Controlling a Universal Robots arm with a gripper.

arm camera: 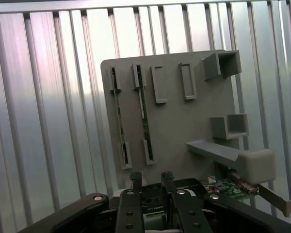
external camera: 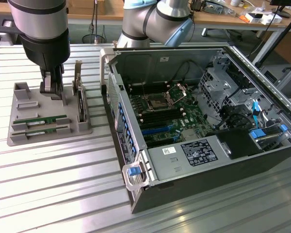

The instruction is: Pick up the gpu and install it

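Observation:
Two memory sticks, thin and green, lie side by side in slots of a grey holder tray (external camera: 26, 110) at the exterior view's left: one stick (external camera: 41, 120) and its twin (external camera: 39, 129). In the wrist view they run along the tray (arm camera: 184, 126) as stick (arm camera: 144, 114) and twin (arm camera: 119, 116). My gripper (external camera: 52, 91) hangs just over the tray's far part, beyond the sticks. Its fingers (arm camera: 136, 178) stand apart, open, and touch neither stick (arm camera: 151, 178).
A larger green card with a metal bracket (external camera: 80, 103) stands upright on the tray's edge nearest the computer (arm camera: 228, 187). The open computer case (external camera: 136, 174) lies at the exterior view's right, motherboard (external camera: 160, 111) exposed. Everything rests on a ribbed aluminium table (external camera: 63, 184).

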